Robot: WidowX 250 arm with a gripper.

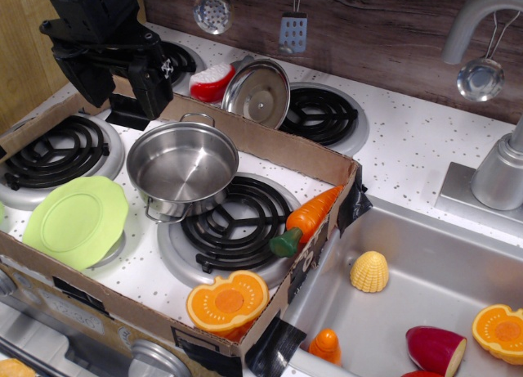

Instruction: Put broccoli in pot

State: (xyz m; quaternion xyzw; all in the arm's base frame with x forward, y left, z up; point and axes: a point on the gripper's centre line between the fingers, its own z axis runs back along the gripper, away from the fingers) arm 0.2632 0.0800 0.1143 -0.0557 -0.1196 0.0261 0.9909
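The shiny steel pot (181, 168) with two wire loop handles stands on the stove between the burners, inside the cardboard surround, and its inside looks empty. My black gripper (122, 95) hangs at the back left, behind and left of the pot, over the cardboard's back wall. Its two fingers (152, 87) stand apart with nothing visible between them. No broccoli shows anywhere; it is hidden or out of view.
A lime-green plate (75, 220) lies front left. A carrot (306, 217) leans on the cardboard wall (278, 148), and an orange pumpkin half (227, 301) lies at the front. A steel lid (257, 92) stands behind the pot. The sink (458, 254) on the right holds toy food.
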